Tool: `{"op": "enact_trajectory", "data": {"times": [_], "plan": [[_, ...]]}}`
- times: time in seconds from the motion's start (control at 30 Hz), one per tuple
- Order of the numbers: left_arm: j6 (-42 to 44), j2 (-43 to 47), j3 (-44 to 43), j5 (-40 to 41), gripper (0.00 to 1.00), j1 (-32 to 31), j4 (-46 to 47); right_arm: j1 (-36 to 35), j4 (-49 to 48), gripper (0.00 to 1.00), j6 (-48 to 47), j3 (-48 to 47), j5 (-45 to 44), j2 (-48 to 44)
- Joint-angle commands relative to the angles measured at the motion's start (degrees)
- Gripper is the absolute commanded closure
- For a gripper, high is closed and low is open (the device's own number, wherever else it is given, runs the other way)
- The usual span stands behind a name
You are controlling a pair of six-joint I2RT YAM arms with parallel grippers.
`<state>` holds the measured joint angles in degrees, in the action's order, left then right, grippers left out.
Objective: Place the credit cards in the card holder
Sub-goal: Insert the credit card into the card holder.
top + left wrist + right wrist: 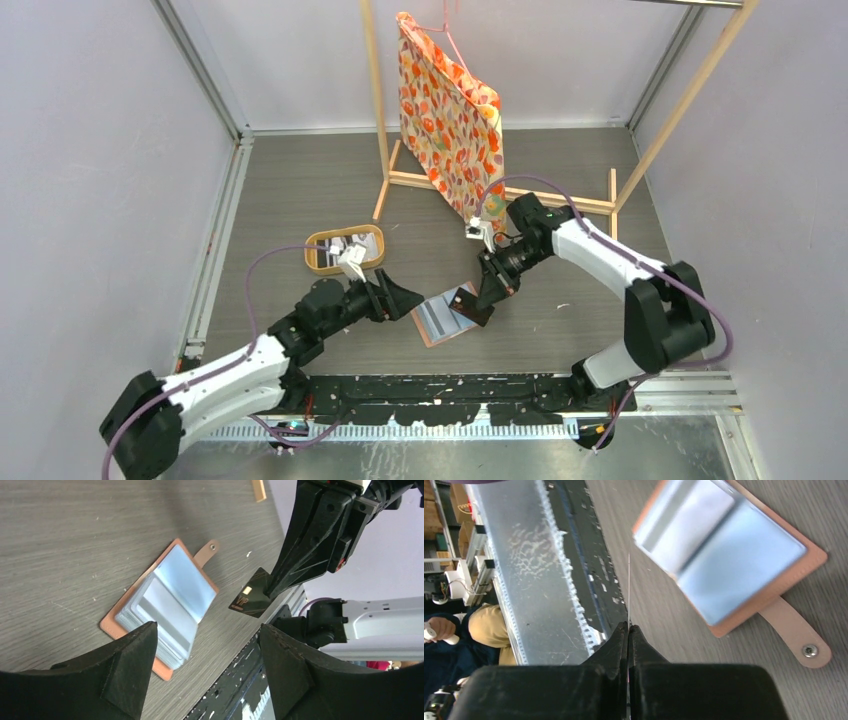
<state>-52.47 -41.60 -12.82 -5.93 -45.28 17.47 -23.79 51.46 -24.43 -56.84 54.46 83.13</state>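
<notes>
1. Here the card holder [165,595] lies open on the table [60,540], with its grey-blue sleeves facing up and its snap tab spread flat.
2. A black card [251,599] hangs just beside the tab edge, one corner pinched in the closed jaws of the right gripper [270,587].
3. The left gripper [408,298] hovers at the holder's opposite side, jaws wide apart and empty.
4. Beyond it, an oval tray [312,255] holds light cards [340,243].
5. At the back, a patterned bag [450,120] hangs on a wooden rack [560,200].

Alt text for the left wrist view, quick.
The right gripper holds a black card by one edge, beside the open card holder on the table. The left gripper stands open in the foreground.
</notes>
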Motion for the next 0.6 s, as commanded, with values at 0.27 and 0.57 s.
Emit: {"op": "enact_trajectory", "data": {"times": [0.27,0.57], "plan": [[-5.94,-24.11,-5.39,-2.43,0.66,-1.92,21.49,-0.48,-6.58,0.99,9.99,0.07,-7.59,8.38],[-4.18,-34.80,-8.89,-4.54,0.93,-2.01,21.71,-0.91,-12.11,0.99,19.03,1.16,-8.15,10.90]]}}
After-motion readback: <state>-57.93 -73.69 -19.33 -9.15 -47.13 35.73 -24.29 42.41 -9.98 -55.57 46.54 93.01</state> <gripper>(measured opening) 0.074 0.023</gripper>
